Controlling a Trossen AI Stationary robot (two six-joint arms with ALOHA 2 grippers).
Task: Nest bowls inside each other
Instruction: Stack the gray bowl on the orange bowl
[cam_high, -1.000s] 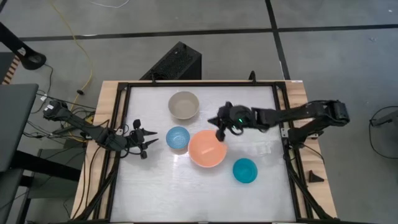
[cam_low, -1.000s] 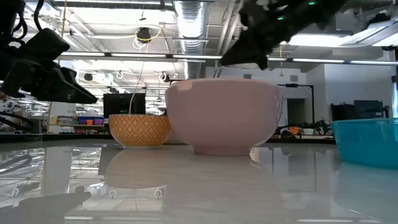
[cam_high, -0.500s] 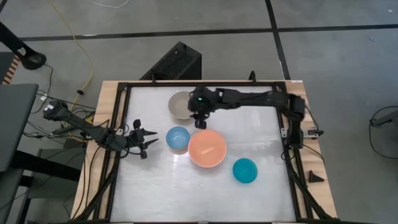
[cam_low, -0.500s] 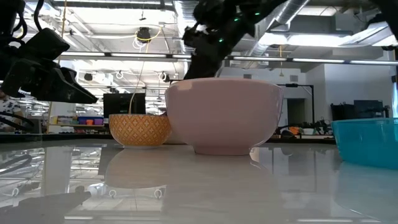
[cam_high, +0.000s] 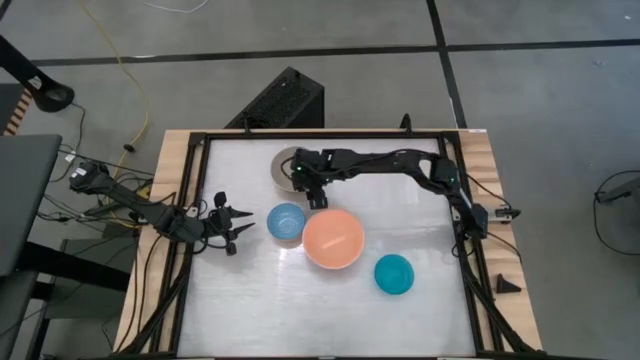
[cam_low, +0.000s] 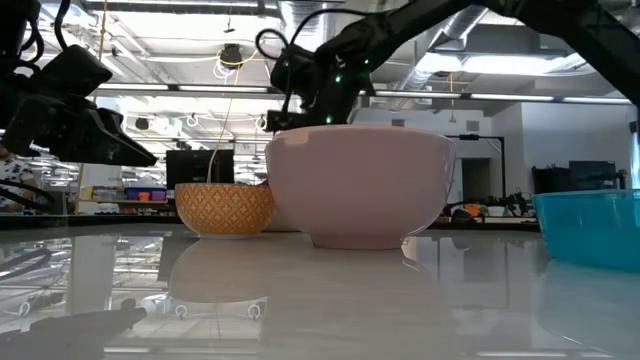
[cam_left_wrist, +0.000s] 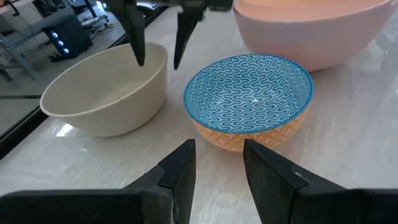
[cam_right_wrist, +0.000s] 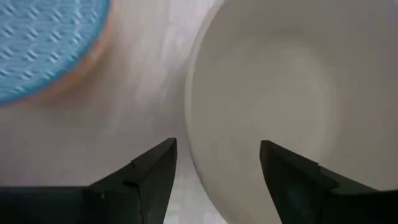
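Observation:
The grey-beige bowl (cam_high: 289, 166) stands on its base at the table's far middle. My right gripper (cam_high: 309, 189) hangs open over its near-right rim (cam_left_wrist: 163, 55). One finger (cam_left_wrist: 138, 50) is over the inside and one (cam_left_wrist: 180, 50) is outside, both clear of the rim. The small blue-patterned bowl (cam_high: 286, 222), the salmon-orange bowl (cam_high: 333, 238) and the teal bowl (cam_high: 393, 273) stand apart on the table. My left gripper (cam_high: 238, 225) waits open at the left, pointing at the blue bowl (cam_left_wrist: 249, 102).
Black frame rails (cam_high: 455, 190) border the white tabletop. A black box (cam_high: 280, 100) sits beyond the far edge, and cables lie off the left side. Bare tabletop lies along the near edge (cam_high: 300, 320) and at the far right (cam_high: 410, 210).
My right gripper has swung from above the salmon-orange bowl's far rim toward the table's far left and come down over the grey-beige bowl's rim. On the way it rolled, tipped further downward and opened. No bowl has moved.

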